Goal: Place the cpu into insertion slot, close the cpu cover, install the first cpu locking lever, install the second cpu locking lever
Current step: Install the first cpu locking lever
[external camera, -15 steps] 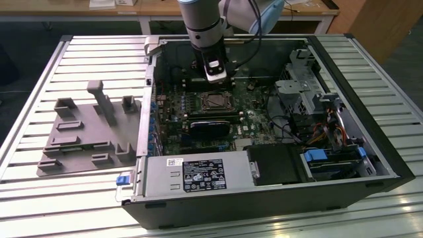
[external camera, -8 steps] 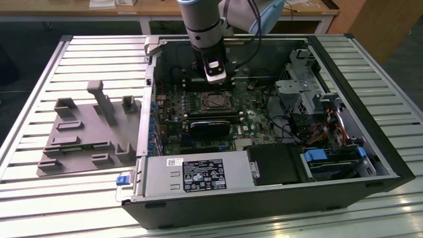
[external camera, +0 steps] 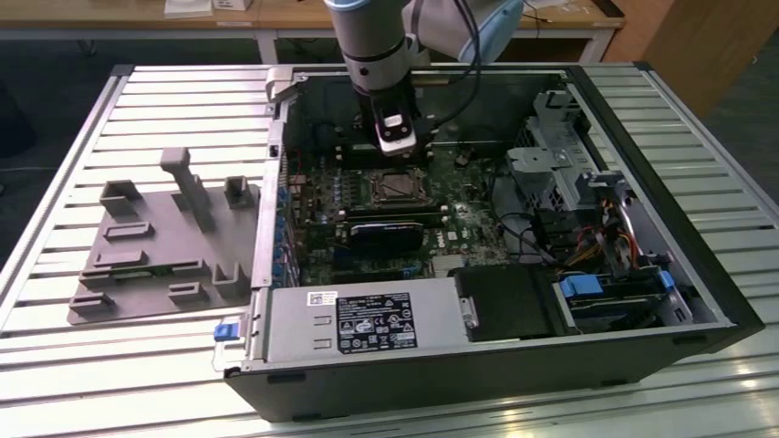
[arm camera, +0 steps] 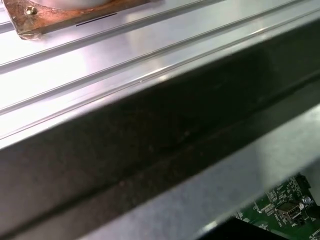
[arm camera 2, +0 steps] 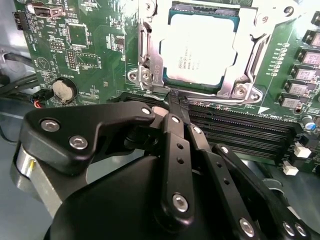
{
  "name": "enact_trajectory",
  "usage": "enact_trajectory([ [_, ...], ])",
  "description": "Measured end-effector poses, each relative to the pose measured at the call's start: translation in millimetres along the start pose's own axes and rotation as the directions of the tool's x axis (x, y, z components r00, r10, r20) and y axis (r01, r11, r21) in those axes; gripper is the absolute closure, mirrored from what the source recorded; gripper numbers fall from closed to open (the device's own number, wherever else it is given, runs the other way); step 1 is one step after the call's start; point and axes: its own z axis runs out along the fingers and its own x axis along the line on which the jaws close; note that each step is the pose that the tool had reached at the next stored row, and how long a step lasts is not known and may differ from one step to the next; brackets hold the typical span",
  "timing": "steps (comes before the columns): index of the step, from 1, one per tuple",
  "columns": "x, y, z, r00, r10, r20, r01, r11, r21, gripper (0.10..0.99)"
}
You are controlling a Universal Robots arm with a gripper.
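Second wrist view: my gripper [arm camera 2: 176,102], jaws closed together on nothing, hovers just beside the insertion slot [arm camera 2: 150,75]. The cpu [arm camera 2: 200,47] lies seated in that slot, framed by the cpu cover [arm camera 2: 250,55], which lies down around it on the green motherboard [arm camera 2: 90,45].

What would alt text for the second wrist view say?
A silvery square cpu sits in its insertion slot on a green circuit board, framed by the metal cpu cover. The black pincer, fingers together, hangs just short of it.
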Motion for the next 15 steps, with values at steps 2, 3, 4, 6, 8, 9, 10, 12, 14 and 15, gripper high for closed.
enact_trajectory([
  [2, 0.1, -0.1, 0.7, 1.0, 0.001, 0.0004, -0.001, 1.0, 0.001, 0.984],
  [3, 0.2, -0.2, 1.0, 1.0, 0.001, 0.0005, -0.001, 1.0, 0.001, 0.984],
  [4, 0.3, -0.3, 1.2, 1.0, 0.001, 0.0006, -0.001, 1.0, 0.002, 0.984],
  [6, 0.4, -0.5, 1.8, 1.0, 0.001, 0.0009, -0.001, 1.0, 0.002, 0.984],
  [8, 0.4, -0.6, 2.5, 1.0, 0.001, 0.0014, -0.002, 1.0, 0.002, 0.984],
  [9, 0.5, -0.4, 3.1, 1.0, 0.002, 0.0013, -0.002, 1.0, 0.001, 0.984],
  [10, 0.5, -0.5, 3.2, 1.0, 0.002, 0.0013, -0.002, 1.0, 0.002, 0.984],
  [12, 0.6, -0.6, 3.2, 1.0, 0.002, 0.0013, -0.002, 1.0, 0.002, 0.984],
  [14, 0.6, -0.7, 3.2, 1.0, 0.002, 0.0013, -0.002, 1.0, 0.002, 0.984],
  [15, 0.6, -0.7, 3.2, 1.0, 0.002, 0.0013, -0.002, 1.0, 0.002, 0.984],
])
